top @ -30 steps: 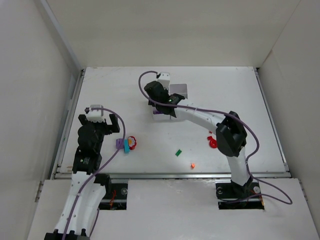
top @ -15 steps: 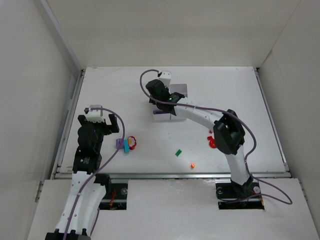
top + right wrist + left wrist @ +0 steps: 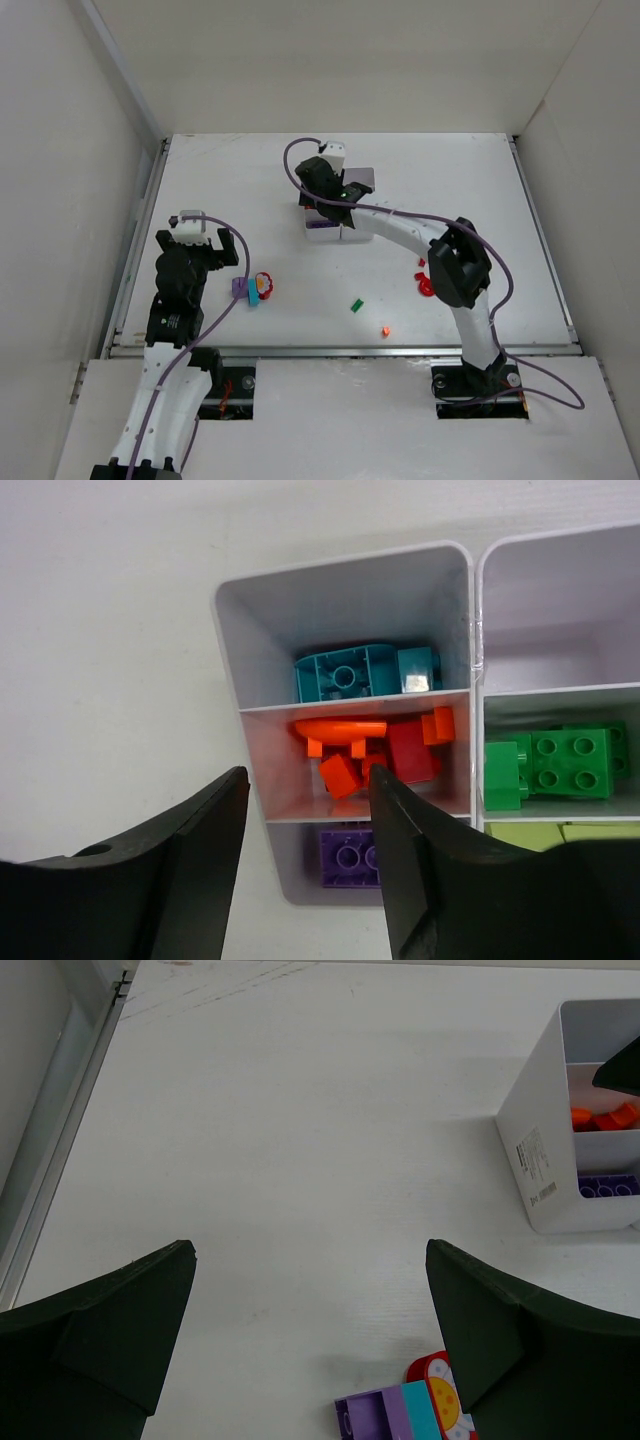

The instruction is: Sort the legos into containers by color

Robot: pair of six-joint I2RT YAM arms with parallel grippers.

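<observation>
Shifted slightly farther over the tray [image 3: 345, 590], the right gripper [image 3: 310, 772] is held with fingers [image 3: 200, 860] spread and empty.
A thin wall could be clipped on withdrawal and the tray dragged; loose legos [image 3: 356, 306] are scattered well apart from it, some near the left gripper [image 3: 310, 1250], likewise spread and empty.

Tray [image 3: 476, 630], left column: teal piece [image 3: 360, 672], orange and red pieces [image 3: 340, 730], purple brick [image 3: 348, 858].
Right column: green brick [image 3: 560, 762].
Right gripper [image 3: 308, 780]: fingers apart.

tray [image 3: 364, 176]: mostly under right arm [image 3: 400, 232] | purple brick [image 3: 345, 858]: partly behind right hand [image 3: 308, 778]
</observation>
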